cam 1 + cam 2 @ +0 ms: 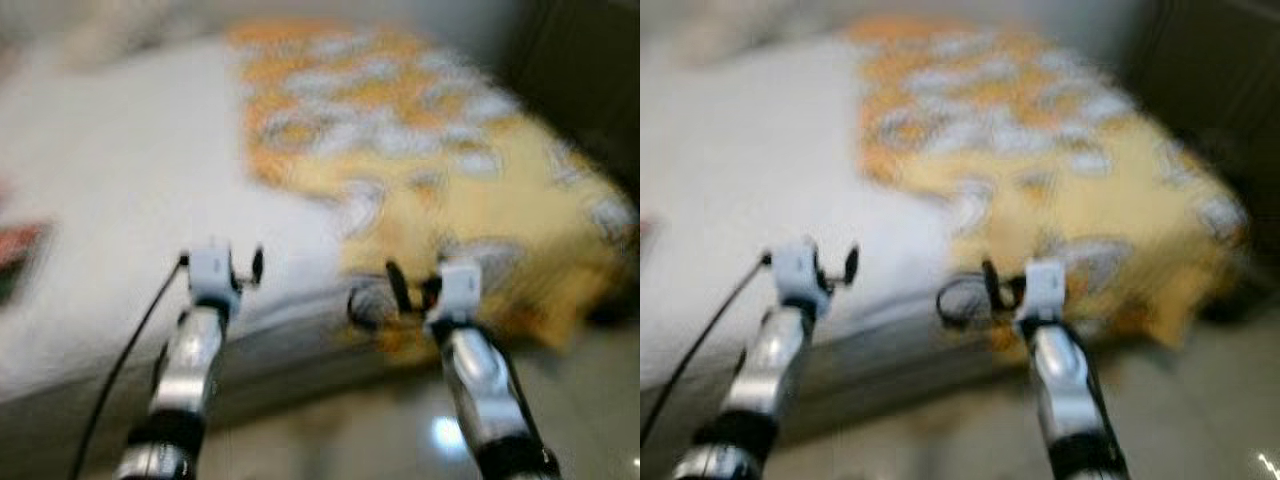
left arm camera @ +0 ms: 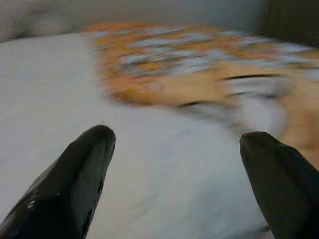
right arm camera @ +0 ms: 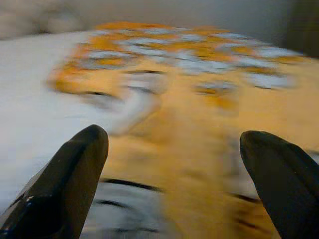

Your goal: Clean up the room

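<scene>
Currently all views are motion-blurred. A yellow-orange patterned blanket (image 1: 420, 170) lies spread over the right portion of a white bed (image 1: 120, 200), its long axis running from the head of the bed to the near right corner, where it drapes over the edge. The left gripper (image 2: 174, 149) hovers over white sheet, fingers spread apart. The right gripper (image 3: 172, 149) hovers above the blanket, fingers likewise apart, holding nothing.
</scene>
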{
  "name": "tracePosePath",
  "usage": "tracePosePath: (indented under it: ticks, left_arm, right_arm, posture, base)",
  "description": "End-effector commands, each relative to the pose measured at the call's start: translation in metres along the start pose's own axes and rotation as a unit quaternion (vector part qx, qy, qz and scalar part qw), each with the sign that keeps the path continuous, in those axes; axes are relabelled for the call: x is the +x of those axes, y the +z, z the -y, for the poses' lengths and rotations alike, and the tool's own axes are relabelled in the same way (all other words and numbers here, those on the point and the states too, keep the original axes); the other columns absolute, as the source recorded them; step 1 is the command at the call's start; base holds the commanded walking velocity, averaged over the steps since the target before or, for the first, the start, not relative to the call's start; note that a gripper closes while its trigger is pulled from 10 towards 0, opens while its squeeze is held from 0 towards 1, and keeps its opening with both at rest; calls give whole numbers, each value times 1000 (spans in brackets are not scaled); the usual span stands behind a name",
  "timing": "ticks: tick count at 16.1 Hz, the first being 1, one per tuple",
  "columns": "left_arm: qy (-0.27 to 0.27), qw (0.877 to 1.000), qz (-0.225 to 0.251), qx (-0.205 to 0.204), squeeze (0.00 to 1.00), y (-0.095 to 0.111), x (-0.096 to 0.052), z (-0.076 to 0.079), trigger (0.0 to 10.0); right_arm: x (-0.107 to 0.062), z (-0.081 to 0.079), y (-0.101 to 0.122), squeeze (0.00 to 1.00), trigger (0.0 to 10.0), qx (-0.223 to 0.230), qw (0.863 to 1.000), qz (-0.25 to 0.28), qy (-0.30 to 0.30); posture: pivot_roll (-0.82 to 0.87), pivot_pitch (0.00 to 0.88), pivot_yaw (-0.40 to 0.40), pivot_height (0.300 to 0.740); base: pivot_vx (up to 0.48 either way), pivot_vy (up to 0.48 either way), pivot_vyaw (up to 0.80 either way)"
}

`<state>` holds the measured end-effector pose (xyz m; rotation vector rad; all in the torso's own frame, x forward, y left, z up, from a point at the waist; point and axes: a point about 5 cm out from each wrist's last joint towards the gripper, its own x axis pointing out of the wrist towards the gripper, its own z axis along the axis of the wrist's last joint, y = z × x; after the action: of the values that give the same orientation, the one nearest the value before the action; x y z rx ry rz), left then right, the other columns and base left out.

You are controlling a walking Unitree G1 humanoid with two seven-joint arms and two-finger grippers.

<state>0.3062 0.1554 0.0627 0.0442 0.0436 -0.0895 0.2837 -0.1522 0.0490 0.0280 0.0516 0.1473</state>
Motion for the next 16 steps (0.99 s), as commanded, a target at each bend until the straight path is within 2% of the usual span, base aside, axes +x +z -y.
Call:
tracePosePath:
  ticks: [1, 3, 4, 7, 8, 10, 13, 16]
  left_arm:
    - [-27, 1000, 2, -1, 0, 1, 4, 15, 10000]
    - [-21, 1000, -15, 5, 0, -4, 6, 12, 10000]
    - [-13, 998, -51, 15, 0, -13, 8, 9, 10000]
    - [31, 993, -102, 55, 0, -30, 8, -4, 10000]
    - [38, 991, -113, 59, 0, -36, 5, -5, 10000]
    - [83, 986, -123, 79, 0, -49, -8, -9, 10000]
    - [136, 981, -105, 86, 0, -56, -21, -18, 10000]
    - [165, 976, -110, 94, 0, -64, -32, -22, 10000]
  right_arm:
    - [-7, 13, -6, 0, 10000, 0, 1000, -14, -26]
    - [-11, 12, -12, 0, 10000, -2, 1000, -23, -21]
    - [-13, 12, -15, 0, 10000, 0, 999, -30, -23]
    - [-30, 14, -22, 0, 10000, -14, 999, -48, -9]
    - [-37, 14, -22, 0, 10000, -17, 999, -50, -2]
    - [-56, 14, -23, 0, 10000, -41, 997, -60, 26]
    - [-74, 14, -21, 0, 10000, -54, 995, -76, 43]
    - [-82, 15, -22, 0, 10000, -57, 993, -89, 51]
  posture:
    - [7, 0, -22, 740]
    - [5, 0, -27, 740]
    - [5, 0, -32, 740]
    - [-23, 0, -73, 740]
    - [-48, 37, -86, 740]
    - [-111, 133, -133, 740]
    - [-126, 167, -163, 740]
    - [-127, 179, -180, 740]
  base:
    - [480, 0, -731]
    - [480, 0, -716]
    - [480, 0, -700]
    - [0, 0, -229]
    - [0, 0, 0]
    - [0, 0, 0]
    - [0, 0, 0]
    - [0, 0, 0]
